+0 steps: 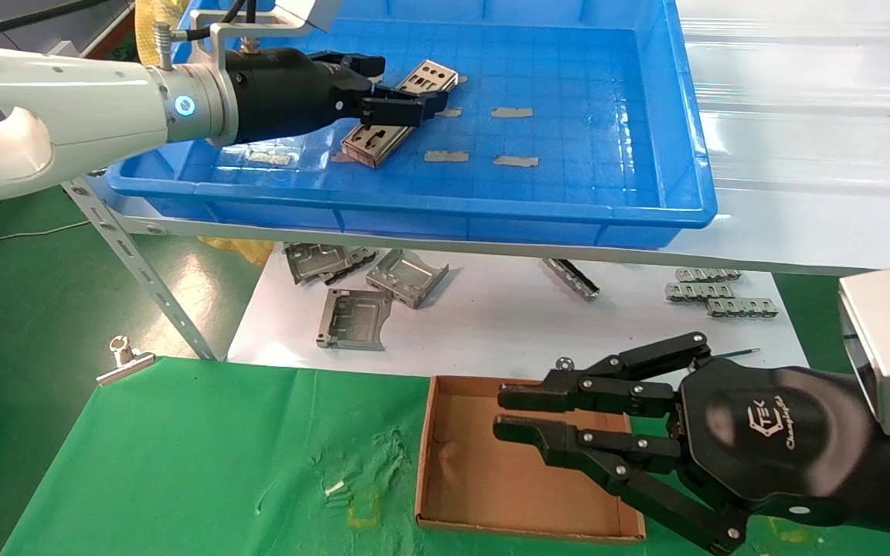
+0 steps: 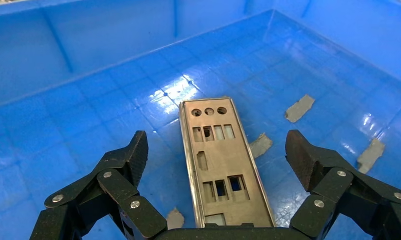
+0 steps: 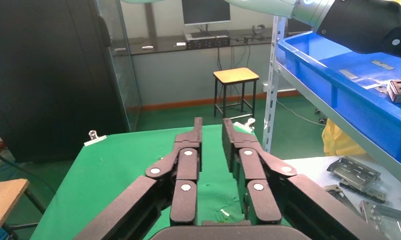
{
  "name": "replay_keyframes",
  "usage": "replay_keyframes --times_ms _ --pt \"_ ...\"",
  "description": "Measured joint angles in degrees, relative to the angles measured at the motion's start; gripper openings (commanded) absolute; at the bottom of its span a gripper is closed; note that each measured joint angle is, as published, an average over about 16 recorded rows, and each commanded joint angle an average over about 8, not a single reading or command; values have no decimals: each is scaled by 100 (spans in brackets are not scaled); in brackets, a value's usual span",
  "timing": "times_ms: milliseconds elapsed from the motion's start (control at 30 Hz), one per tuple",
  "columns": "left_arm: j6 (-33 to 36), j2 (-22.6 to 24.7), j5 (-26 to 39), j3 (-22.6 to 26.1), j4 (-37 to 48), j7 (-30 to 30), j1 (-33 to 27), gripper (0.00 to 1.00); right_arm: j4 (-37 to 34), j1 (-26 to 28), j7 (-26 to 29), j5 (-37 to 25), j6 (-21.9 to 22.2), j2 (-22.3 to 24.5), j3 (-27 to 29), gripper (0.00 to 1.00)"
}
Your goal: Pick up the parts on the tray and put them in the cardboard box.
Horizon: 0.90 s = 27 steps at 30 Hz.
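One of the parts (image 2: pixel 218 165), a long punched plate, is seen lying flat on the floor of the tray (image 1: pixel 607 116), apparently on top of another like it, and nothing has yet been lifted. It is straddled by the left gripper (image 2: pixel 216 150), whose jaws are spread wide to either side without contact. The cardboard box (image 1: pixel 491 463) on the green cloth is seen empty, so the whole transfer is judged outstanding. The right gripper (image 1: pixel 503 413), fingers nearly together, is opening above the box.
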Motion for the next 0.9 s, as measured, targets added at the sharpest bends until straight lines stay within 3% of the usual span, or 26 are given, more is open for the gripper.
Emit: replay_keyframes --times_ms 133,200,900 --pt "-43 -2 -9 31 -48 -91 28 8 0 0 0 0 0 0 0 100" --pt "-61 -3 -10 49 -73 -119 41 0 0 0 0 0 0 0 -1 100" --pt "-238 -5 -69 239 -279 -77 111 0 0 1 -1 2 1 1 -3 100"
